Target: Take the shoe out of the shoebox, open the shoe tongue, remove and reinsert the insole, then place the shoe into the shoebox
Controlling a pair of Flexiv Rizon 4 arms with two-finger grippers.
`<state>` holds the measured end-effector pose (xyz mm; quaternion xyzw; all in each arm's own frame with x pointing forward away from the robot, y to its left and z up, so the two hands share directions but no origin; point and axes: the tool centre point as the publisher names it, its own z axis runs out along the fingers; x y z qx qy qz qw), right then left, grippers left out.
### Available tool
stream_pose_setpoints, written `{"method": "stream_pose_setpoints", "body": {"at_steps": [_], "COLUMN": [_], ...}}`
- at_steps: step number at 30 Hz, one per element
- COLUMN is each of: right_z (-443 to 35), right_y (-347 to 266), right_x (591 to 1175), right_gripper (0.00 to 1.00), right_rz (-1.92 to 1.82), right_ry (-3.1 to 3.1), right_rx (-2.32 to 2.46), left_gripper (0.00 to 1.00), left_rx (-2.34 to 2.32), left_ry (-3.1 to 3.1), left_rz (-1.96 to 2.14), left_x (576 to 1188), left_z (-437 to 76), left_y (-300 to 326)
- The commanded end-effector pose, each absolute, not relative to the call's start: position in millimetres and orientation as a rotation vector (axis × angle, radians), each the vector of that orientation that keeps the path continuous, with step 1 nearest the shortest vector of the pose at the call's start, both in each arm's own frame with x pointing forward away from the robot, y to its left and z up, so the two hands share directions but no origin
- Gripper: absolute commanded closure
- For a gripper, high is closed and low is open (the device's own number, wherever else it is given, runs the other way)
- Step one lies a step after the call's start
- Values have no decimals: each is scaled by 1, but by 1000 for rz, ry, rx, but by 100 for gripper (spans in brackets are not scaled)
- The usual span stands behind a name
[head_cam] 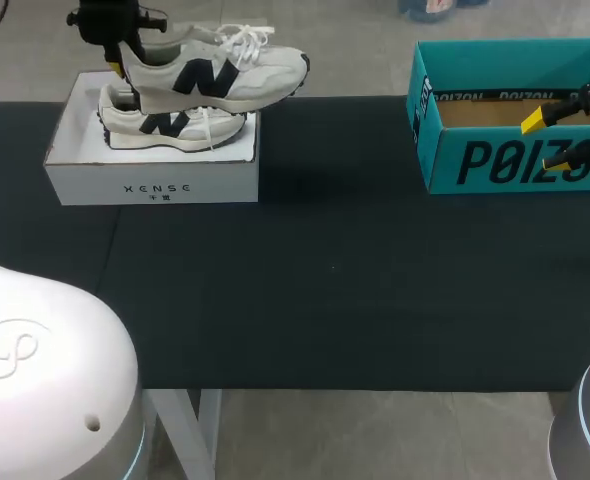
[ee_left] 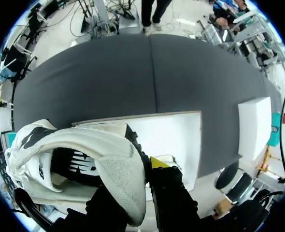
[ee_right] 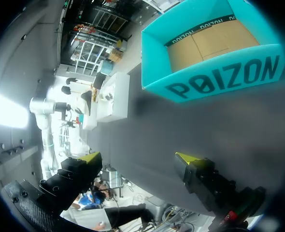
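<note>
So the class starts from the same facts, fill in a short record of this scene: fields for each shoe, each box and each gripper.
raised shoe: held at the heel above the white shoebox
second shoe: lying inside the white shoebox
white shoebox: open, on the table, at its left
teal box: open, bare cardboard floor, at the right
left gripper: shut on the raised shoe
right gripper: open, holding nothing, near the teal box

Black right gripper point(ee_right: 138, 158), yellow tips point(ee_right: 90, 157); white domed housing point(head_cam: 45, 370)
</note>
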<state>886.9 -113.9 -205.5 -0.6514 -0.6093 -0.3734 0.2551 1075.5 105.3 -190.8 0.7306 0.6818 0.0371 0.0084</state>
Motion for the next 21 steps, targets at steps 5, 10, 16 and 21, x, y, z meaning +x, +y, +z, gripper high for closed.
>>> {"method": "stream_pose_setpoints", "body": {"at_steps": [5, 10, 16, 21], "right_z": [-206, -206, -206, -206], "right_y": [-114, -114, -114, -114], "right_x": [887, 887, 887, 887], "right_gripper": [0, 0, 0, 0], "right_rz": [-1011, -1011, -1011, -1011], "right_ry": [-1655, -1655, -1655, -1655], "right_rx": [-1771, -1771, -1771, -1771], "left_gripper": [100, 100, 100, 100], "left_rx": [2330, 2347, 2372, 2356], "left_ry": [2083, 2102, 2088, 2101], "left_rz": [183, 185, 214, 256], "left_x": [1031, 1016, 993, 973], "left_z": [-192, -205, -228, -255], "left_y": [62, 32, -8, -35]}}
